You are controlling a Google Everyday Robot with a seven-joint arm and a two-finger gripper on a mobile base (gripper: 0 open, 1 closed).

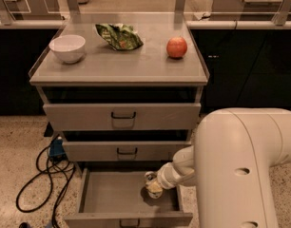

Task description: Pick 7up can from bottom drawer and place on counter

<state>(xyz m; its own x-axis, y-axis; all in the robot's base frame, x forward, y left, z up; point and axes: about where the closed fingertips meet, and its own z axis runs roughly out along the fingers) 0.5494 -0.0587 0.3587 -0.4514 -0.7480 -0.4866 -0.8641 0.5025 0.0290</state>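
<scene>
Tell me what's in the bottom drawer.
The gripper is inside the bottom drawer, right of centre; the rest shows grey floor. The arm covers the right corner; a small can shows at the gripper's tip.

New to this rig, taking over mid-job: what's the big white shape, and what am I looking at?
The big cream shape is the robot's single arm, seen close by one camera looking down at a drawer cabinet. Its gripper is inside the open bottom drawer, on the picture's right side. The small shiny thing at its tip looks like the 7up can; whether it is gripped, I cannot tell. On the counter sit a white bowl, a green snack bag and an apple.
</scene>
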